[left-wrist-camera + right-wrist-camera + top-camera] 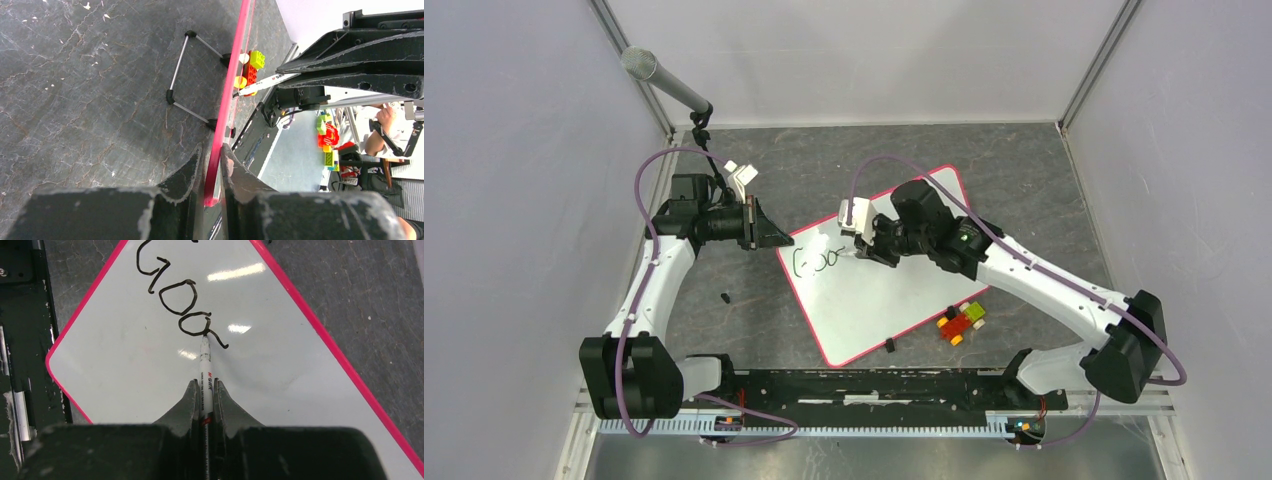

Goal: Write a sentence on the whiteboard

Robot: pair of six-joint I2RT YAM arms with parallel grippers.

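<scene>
The whiteboard point(894, 300), white with a red-pink rim, is held at an angle above the middle of the dark table. My left gripper point(776, 240) is shut on its left corner; in the left wrist view the fingers point(212, 155) pinch the rim point(235, 75) edge-on. My right gripper point(866, 250) is shut on a white marker point(205, 365), whose tip touches the board point(300, 370). The sentence point(175, 295) reads "Goo" with a short tail stroke, in black; from above it shows small point(816, 262).
A toy of coloured bricks point(962, 322) sits by the board's right edge. A small black cap point(725, 297) lies on the table at left, another black piece point(890, 345) by the board's near corner. A microphone point(664, 80) stands at the back left. A wire stand point(180, 70) shows beneath the board.
</scene>
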